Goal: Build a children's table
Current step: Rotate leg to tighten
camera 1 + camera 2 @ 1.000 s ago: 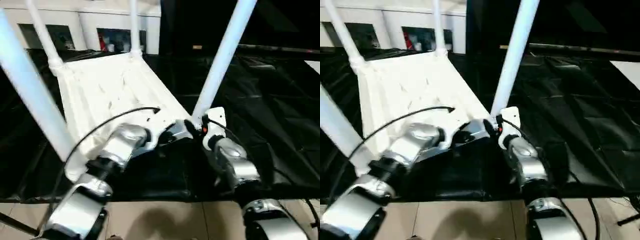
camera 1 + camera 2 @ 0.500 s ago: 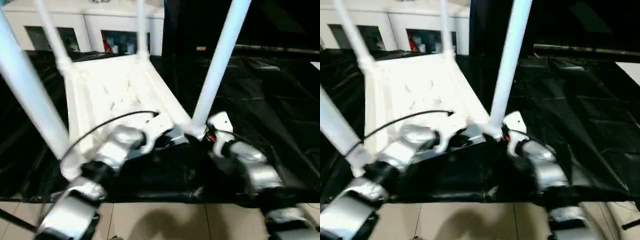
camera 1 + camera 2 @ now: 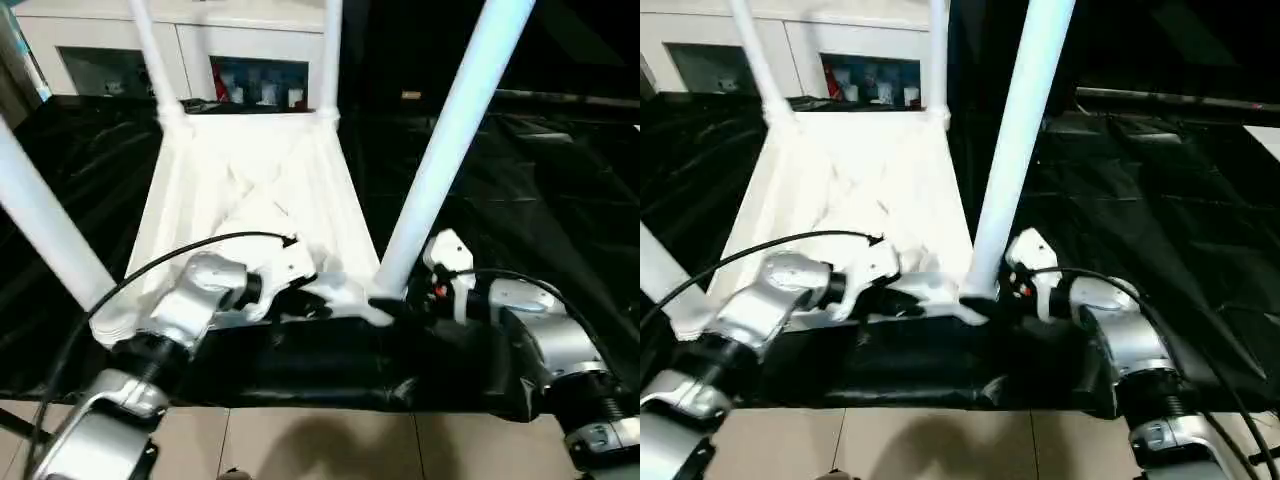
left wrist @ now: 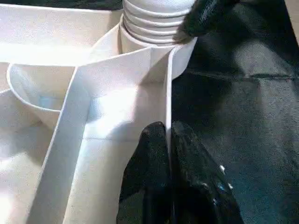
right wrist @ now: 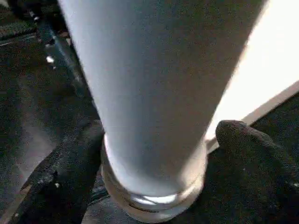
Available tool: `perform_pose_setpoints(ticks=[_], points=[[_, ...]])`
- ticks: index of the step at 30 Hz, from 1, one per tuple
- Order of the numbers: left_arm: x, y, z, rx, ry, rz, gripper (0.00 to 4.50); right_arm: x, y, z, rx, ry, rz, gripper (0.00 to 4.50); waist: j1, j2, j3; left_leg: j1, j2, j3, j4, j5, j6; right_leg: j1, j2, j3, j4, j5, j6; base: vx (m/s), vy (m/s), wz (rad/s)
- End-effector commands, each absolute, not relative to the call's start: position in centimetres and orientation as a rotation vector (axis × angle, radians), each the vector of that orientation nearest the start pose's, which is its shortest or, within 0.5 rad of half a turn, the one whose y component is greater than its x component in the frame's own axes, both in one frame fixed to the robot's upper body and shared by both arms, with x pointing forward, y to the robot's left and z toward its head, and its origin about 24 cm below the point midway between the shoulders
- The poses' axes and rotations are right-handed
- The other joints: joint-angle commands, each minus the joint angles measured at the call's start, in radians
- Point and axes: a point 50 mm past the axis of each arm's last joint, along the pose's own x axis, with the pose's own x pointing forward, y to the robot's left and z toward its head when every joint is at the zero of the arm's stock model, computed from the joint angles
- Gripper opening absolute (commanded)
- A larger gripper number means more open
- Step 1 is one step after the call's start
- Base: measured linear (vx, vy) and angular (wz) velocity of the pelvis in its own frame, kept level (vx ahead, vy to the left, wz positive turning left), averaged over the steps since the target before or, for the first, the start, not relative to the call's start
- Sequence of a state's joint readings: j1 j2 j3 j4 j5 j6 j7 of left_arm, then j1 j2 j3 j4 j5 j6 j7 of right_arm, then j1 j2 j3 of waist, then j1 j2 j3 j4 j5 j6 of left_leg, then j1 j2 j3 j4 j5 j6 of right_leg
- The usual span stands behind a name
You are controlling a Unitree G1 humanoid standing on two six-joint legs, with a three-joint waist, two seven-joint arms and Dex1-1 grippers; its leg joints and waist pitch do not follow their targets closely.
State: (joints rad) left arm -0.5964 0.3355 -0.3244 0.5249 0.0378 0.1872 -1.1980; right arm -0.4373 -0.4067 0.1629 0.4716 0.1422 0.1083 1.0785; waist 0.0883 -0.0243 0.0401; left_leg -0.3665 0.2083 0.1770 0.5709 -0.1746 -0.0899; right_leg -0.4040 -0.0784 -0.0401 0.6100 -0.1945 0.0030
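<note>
The children's table (image 3: pixel 250 190) lies upside down on the black-cloth-covered bench (image 3: pixel 560 190), its ribbed underside facing up and its four white legs pointing upward. The long axis of its rectangular top runs away from the robot, from the bench's near edge toward the white cabinets (image 3: pixel 200 60) at the back. The two far legs rise from the far corners; the near-left leg (image 3: pixel 45 225) and the near-right leg (image 3: pixel 450 150) rise from the near corners, leaning slightly outward in the head views.

The left gripper (image 4: pixel 168 140) is pinched closed on a thin upright rib of the underside near the near-right corner, one black finger on each side of the rib, as the left wrist view shows. In that same view the ringed base of the near-right leg sits in its rounded corner socket (image 4: pixel 154 28), with a black fingertip of the other gripper touching it.

The right gripper (image 5: pixel 154 154) stands with its fingers wide apart around the bottom of the near-right leg, one black finger (image 5: pixel 70 168) on each side of the tube just above the socket. Whether the pads press the leg cannot be told.

A black cable (image 3: pixel 190 255) arcs over the left forearm.
</note>
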Motion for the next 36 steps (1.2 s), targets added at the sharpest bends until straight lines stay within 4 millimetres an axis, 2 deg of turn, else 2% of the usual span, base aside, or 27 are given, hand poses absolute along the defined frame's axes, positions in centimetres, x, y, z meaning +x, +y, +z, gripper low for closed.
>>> perform_pose_setpoints(ticks=[1,3,4,5,12,17,19,20,21,22,23,24,25,26,27,28,30,31,32,33,34,36], points=[[30.6,10.7,4.6,0.323,0.477,-1.424,0.0,30.6,-16.4,5.1,-0.243,0.331,1.128,3.72,-0.001,-0.018,-0.057,0.006,0.018,0.007,-0.051,-0.121,0.102,0.052,-0.05,0.031,-0.059,-0.063,-0.243,0.0,0.0,0.0],[30.6,10.7,4.6,0.322,0.479,-1.421,0.0,30.8,-16.4,5.2,-0.237,0.327,1.117,3.72,-0.001,-0.02,-0.056,0.005,0.017,0.007,-0.052,-0.129,0.095,0.053,-0.05,0.031,-0.06,-0.085,-0.236,0.0,0.0,0.0],[30.5,10.7,4.6,0.321,0.48,-1.422,0.0,30.8,-16.4,5.2,-0.229,0.326,1.114,3.43,-0.001,-0.02,-0.056,0.005,0.017,0.006,-0.052,-0.132,0.094,0.052,-0.05,0.031,-0.061,-0.093,-0.234,0.0,0.0,0.0],[30.5,10.7,4.6,0.321,0.48,-1.422,0.0,30.9,-16.4,5.2,-0.224,0.325,1.113,3.43,-0.002,-0.02,-0.056,0.006,0.017,0.006,-0.052,-0.134,0.091,0.052,-0.05,0.031,-0.062,-0.1,-0.232,0.0,0.0,0.0],[30.4,10.9,4.6,0.323,0.487,-1.42,0.0,30.8,-16.2,5.1,-0.214,0.323,1.12,2.88,-0.001,-0.02,-0.058,0.006,0.017,0.007,-0.05,-0.12,0.095,0.053,-0.049,0.031,-0.058,-0.076,-0.236,0.0,0.0,0.0],[30.5,10.8,4.4,0.317,0.503,-1.401,0.0,30.7,-16.3,4.6,-0.191,0.331,1.096,2.8,-0.001,-0.019,-0.059,0.006,0.016,0.007,-0.048,-0.109,0.098,0.054,-0.048,0.031,-0.055,-0.054,-0.241,0.0,0.0,0.0],[31.2,10.2,4.1,0.318,0.506,-1.314,0.0,31.4,-16.3,3.7,-0.177,0.323,0.935,2.77,-0.006,-0.015,-0.055,0.006,0.016,0.008,-0.051,-0.129,0.087,0.048,-0.047,0.031,-0.061,-0.077,-0.243,0.0,0.0,0.0],[31.8,9.7,3.9,0.323,0.503,-1.243,0.0,31.9,-16.3,3.2,-0.179,0.322,0.822,2.77,-0.007,-0.018,-0.053,0.005,0.014,0.005,-0.054,-0.162,0.067,0.053,-0.049,0.029,-0.067,-0.143,-0.227,0.0,0.0,0.0],[32.1,9.5,3.8,0.326,0.502,-1.199,0.0,32.2,-16.3,2.8,-0.181,0.323,0.753,2.77,-0.011,-0.017,-0.052,0.005,0.013,0.007,-0.055,-0.169,0.055,0.047,-0.05,0.03,-0.07,-0.175,-0.217,0.0,0.0,0.0],[33.0,8.7,3.7,0.307,0.498,-1.092,0.0,32.5,-15.9,2.1,-0.118,0.335,0.624,2.76,-0.015,-0.016,-0.051,0.007,0.012,0.003,-0.058,-0.195,0.027,0.05,-0.051,0.029,-0.077,-0.249,-0.2,0.0,0.0,0.0],[33.4,8.2,3.7,0.302,0.494,-1.039,0.0,32.6,-15.5,1.8,-0.067,0.34,0.566,2.76,-0.018,-0.015,-0.051,0.012,0.011,0.003,-0.058,-0.213,0.013,0.045,-0.051,0.03,-0.083,-0.291,-0.184,0.0,0.0,0.0],[33.4,8.2,3.7,0.302,0.494,-1.039,0.0,32.6,-15.5,1.8,-0.067,0.34,0.566,2.75,-0.018,-0.02,-0.053,0.014,0.011,0.002,-0.058,-0.216,0.015,0.046,-0.051,0.032,-0.083,-0.289,-0.179,0.0,0.0,0.0],[33.7,7.7,3.7,0.299,0.492,-0.999,0.0,32.7,-15.0,1.5,-0.022,0.343,0.513,2.75,-0.019,-0.021,-0.053,0.009,0.011,0.002,-0.059,-0.209,0.02,0.05,-0.05,0.03,-0.083,-0.281,-0.176,0.0,0.0,0.0],[33.8,7.1,3.7,0.298,0.489,-0.978,0.0,32.7,-14.2,1.4,0.007,0.341,0.48,2.75,-0.018,-0.011,-0.05,0.01,0.009,0.002,-0.059,-0.219,0.026,0.044,-0.049,0.031,-0.087,-0.291,-0.168,0.0,0.0,0.0],[33.9,6.4,3.6,0.299,0.486,-0.963,0.0,32.8,-13.3,1.3,0.025,0.338,0.452,2.75,-0.02,-0.013,-0.051,0.011,0.009,0.003,-0.059,-0.221,0.027,0.044,-0.049,0.031,-0.089,-0.293,-0.165,0.0,0.0,0.0],[33.9,5.9,3.6,0.299,0.484,-0.968,0.0,32.8,-12.3,1.3,0.038,0.335,0.463,2.75,-0.019,-0.007,-0.054,0.009,0.009,0.0,-0.06,-0.214,0.024,0.046,-0.051,0.031,-0.086,-0.281,-0.165,0.0,0.0,0.0],[33.6,5.0,3.7,0.299,0.476,-0.996,0.0,32.6,-10.4,1.6,0.047,0.309,0.53,2.75,-0.021,-0.011,-0.054,0.006,0.009,0.0,-0.061,-0.211,0.028,0.048,-0.048,0.029,-0.084,-0.253,-0.167,0.0,0.0,0.0],[33.5,4.5,3.8,0.3,0.469,-1.016,0.0,32.5,-9.3,2.0,0.047,0.283,0.585,2.75,-0.02,-0.005,-0.054,0.006,0.009,-0.001,-0.061,-0.213,0.028,0.048,-0.048,0.029,-0.084,-0.252,-0.167,0.0,0.0,0.0],[33.5,4.4,3.8,0.302,0.467,-1.022,0.0,32.5,-9.0,2.2,0.046,0.272,0.608,2.75,-0.022,-0.007,-0.055,0.006,0.009,0.0,-0.061,-0.213,0.031,0.048,-0.048,0.029,-0.085,-0.246,-0.168,0.0,0.0,0.0],[33.5,4.4,3.8,0.304,0.465,-1.027,0.0,32.4,-8.7,2.3,0.044,0.261,0.631,3.31,-0.022,-0.008,-0.056,0.005,0.009,0.0,-0.06,-0.206,0.036,0.049,-0.047,0.029,-0.084,-0.234,-0.17,0.0,0.0,0.0],[33.5,4.3,3.7,0.308,0.463,-1.026,0.0,32.4,-8.5,2.4,0.035,0.248,0.651,3.31,-0.021,-0.005,-0.056,0.004,0.009,0.0,-0.059,-0.2,0.039,0.049,-0.048,0.03,-0.083,-0.219,-0.175,0.0,0.0,0.0],[33.5,4.6,3.7,0.316,0.46,-1.047,0.0,32.4,-8.8,2.9,0.015,0.222,0.69,3.47,-0.021,-0.009,-0.055,0.003,0.009,0.001,-0.059,-0.212,0.046,0.05,-0.049,0.029,-0.085,-0.238,-0.173,0.0,0.0,0.0]])
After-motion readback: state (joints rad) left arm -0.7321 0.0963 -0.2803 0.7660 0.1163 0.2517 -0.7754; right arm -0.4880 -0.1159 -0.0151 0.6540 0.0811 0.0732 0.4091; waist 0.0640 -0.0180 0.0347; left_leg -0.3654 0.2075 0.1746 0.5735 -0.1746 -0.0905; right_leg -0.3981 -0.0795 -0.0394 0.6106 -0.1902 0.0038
